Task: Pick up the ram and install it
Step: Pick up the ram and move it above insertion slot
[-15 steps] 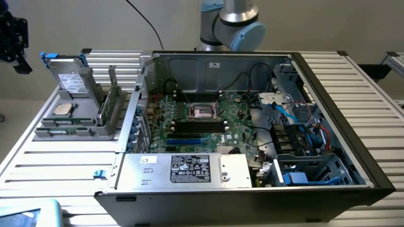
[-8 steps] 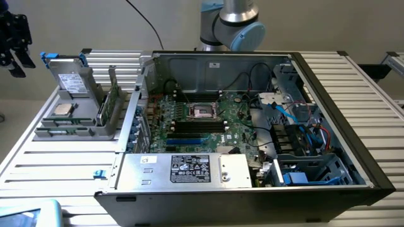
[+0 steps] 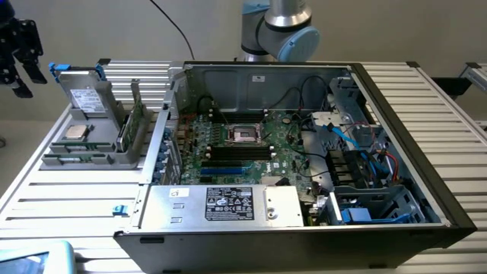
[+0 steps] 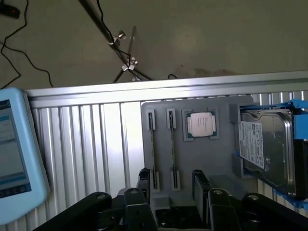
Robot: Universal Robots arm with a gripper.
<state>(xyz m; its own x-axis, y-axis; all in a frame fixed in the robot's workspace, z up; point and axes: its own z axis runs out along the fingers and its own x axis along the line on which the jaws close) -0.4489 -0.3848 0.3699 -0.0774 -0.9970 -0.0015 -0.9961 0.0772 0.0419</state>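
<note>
Two ram sticks stand on edge in a grey holder (image 4: 161, 113): one ram stick (image 4: 151, 144) and a second (image 4: 172, 144) beside it. In the exterior view a green ram stick (image 3: 134, 124) stands upright in the same holder (image 3: 91, 157), to the left of the open computer case. My gripper (image 4: 172, 182) hovers above the holder, open, with its black fingers (image 4: 144, 179) apart and nothing between them. The exterior view has the gripper (image 3: 19, 54) at its far upper left, well above the table. The motherboard's black memory slots (image 3: 239, 152) lie in the case.
A silver processor chip (image 4: 201, 123) and a hard drive (image 4: 267, 149) in a blue frame share the holder. The open case (image 3: 304, 171) holds a power supply (image 3: 228, 205), cables and drive bays. A light-blue tablet (image 4: 14, 154) lies on the slatted table (image 4: 86, 144).
</note>
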